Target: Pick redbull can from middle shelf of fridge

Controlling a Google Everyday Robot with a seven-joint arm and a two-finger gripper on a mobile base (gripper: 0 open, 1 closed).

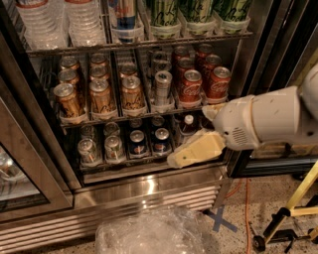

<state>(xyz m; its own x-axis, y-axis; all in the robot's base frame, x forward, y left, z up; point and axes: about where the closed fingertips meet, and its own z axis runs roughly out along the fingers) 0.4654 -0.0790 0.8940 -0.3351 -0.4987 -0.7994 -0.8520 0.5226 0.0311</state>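
The redbull can [162, 87], slim and silver, stands at the front of its lane on the middle shelf [124, 115] of the fridge [149, 191]. Bronze cans [101, 96] stand to its left and red cola cans [191, 88] to its right. More slim silver cans stand behind it. My gripper [189, 135], with cream fingers [196, 149] on a white arm [268, 119], is open and empty. It hangs in front of the fridge's right side, below and to the right of the redbull can and apart from it.
Water bottles [59, 22] and green cans [198, 12] fill the rack above. Dark-blue cans [149, 141] and small bottles fill the rack below. A glass door [20, 178] stands open at right. A crumpled plastic bag [149, 230], a blue tape cross [221, 221] and a yellow stand [293, 203] are on the floor.
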